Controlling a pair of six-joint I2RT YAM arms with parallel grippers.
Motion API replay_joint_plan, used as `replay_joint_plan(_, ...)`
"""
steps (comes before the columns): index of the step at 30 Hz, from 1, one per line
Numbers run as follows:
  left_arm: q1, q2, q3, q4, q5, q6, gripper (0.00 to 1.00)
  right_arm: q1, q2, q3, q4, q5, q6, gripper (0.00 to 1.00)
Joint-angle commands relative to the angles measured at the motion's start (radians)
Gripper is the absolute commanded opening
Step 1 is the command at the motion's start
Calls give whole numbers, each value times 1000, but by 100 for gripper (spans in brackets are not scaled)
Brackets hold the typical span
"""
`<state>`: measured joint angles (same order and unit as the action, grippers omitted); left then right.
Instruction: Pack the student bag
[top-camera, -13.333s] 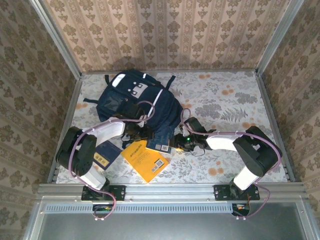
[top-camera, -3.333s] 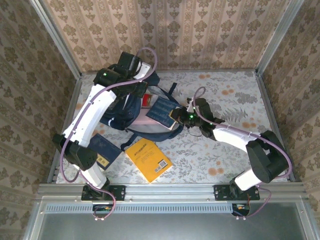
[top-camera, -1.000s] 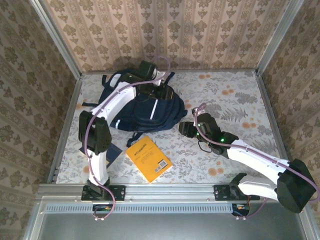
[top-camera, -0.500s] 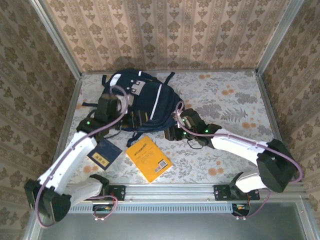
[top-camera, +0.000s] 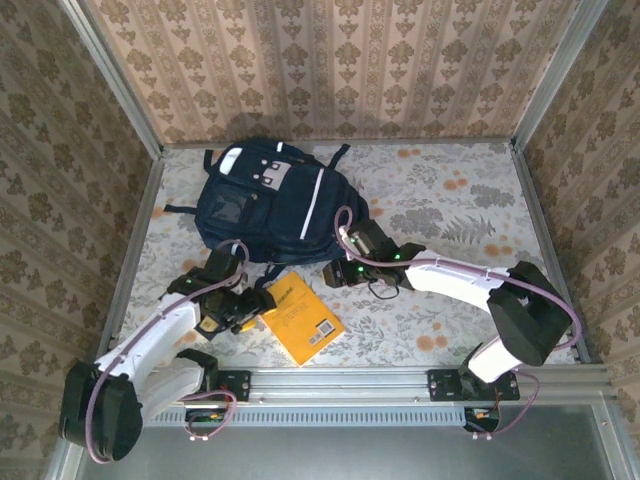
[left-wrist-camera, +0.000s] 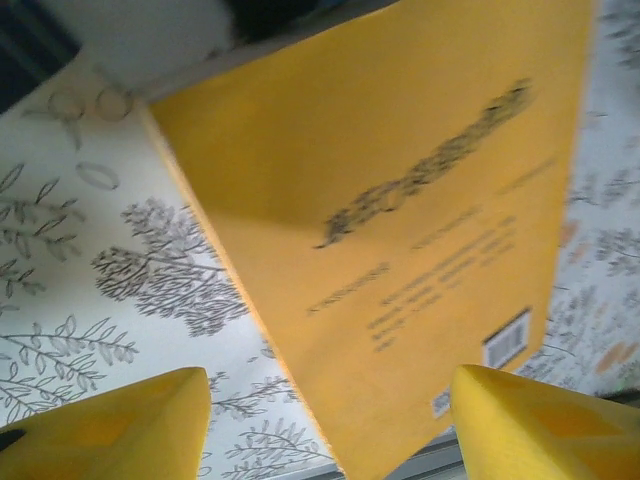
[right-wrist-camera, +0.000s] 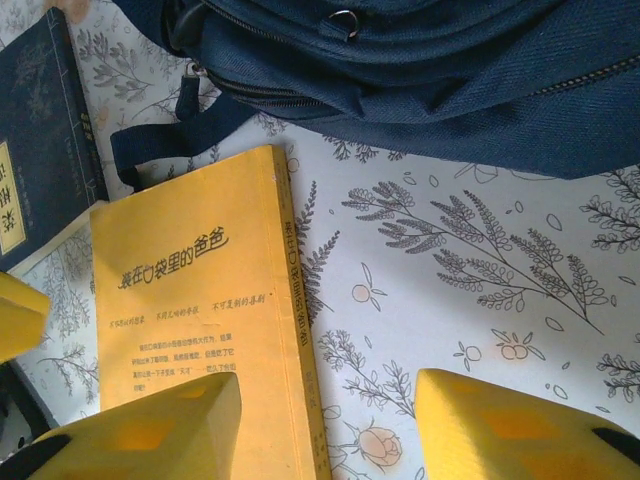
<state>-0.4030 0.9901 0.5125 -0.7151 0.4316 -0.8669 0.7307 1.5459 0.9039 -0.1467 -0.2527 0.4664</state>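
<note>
The student bag lies flat and zipped at the back left of the table, and its dark navy fabric crosses the top of the right wrist view. A yellow book lies in front of it. My left gripper is open at the book's left edge, with the book's cover and near corner between its fingertips. My right gripper is open over the book's right edge. One finger hangs over the cover and the other over the cloth, the spine between them.
A flat dark blue book lies left of the yellow one, next to a loose bag strap. Metal rails edge the table on the near side and papered walls close the other sides. Bare flowered cloth spreads to the right.
My left arm has drawn back from the bag to the yellow book's left edge, and its jaws have widened. My right gripper has risen over the book's right edge.
</note>
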Motion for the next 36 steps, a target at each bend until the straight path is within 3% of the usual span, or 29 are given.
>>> replay_joint_plan(1, 10, 10, -29, 28, 39, -68, 66, 7, 35, 26, -52, -59, -14, 54)
replay_joint_plan(14, 26, 193, -127, 385, 159, -95, 64, 30, 252, 145, -65, -279, 10, 57)
replay_joint_plan(22, 5, 276, -136, 548, 233, -109, 59, 31, 307, 188, -128, -255, -18, 58)
replay_joint_plan(28, -46, 279, -56, 483, 216, -55, 57, 26, 322, 187, -138, -240, -26, 58)
replay_joint_plan(36, -47, 213, -37, 435, 166, -37, 56, 25, 315, 168, -120, -241, -14, 58)
